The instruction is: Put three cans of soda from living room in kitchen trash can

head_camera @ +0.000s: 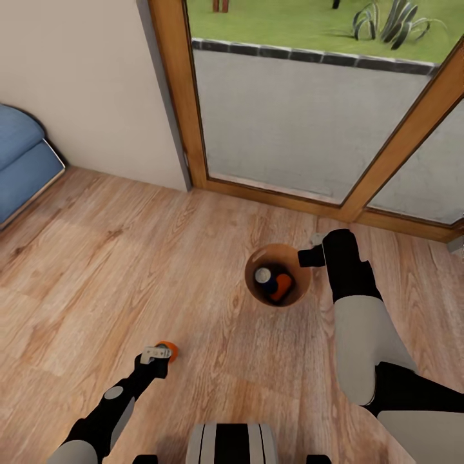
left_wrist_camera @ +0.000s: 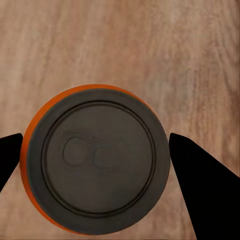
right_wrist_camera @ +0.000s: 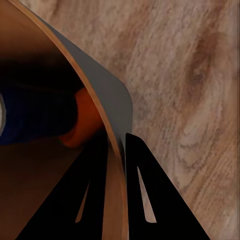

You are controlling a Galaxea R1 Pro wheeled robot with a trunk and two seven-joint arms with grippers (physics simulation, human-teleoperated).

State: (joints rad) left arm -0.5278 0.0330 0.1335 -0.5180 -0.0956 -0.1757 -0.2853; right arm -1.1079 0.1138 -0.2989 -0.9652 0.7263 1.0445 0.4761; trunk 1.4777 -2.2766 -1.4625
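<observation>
Two cans are already down in the bin (head_camera: 278, 275): the blue can (head_camera: 264, 278) with its silver top, and an orange can (head_camera: 281, 287) lying beside it. The bin stands on the wood floor (head_camera: 129, 258) in front of a glass door (head_camera: 303, 103), with a corner of the blue sofa (head_camera: 19, 161) off to the left (so this is the living room, by the look of it, not the kitchen).

The right gripper (right_wrist_camera: 116, 150) has its two fingers pinched narrow on the bin's wall, one finger inside and one outside, right at the rim. That is a firm hold on the bin itself.

Over on the other side, the last orange can (head_camera: 167, 350) stands upright on the floor, well apart from the bin. The left gripper (left_wrist_camera: 95, 160) is directly above it, fingers spread wide on either side of the can top (left_wrist_camera: 95, 165), gripping it as far as the wrist view shows.

So the step in hand is the pickup of the third can. I judge the next move needs the left arm to lift straight up, keep the can held between the fingers, then carry it across to the bin. The risk is a nudge that tips the can and sends it rolling.
</observation>
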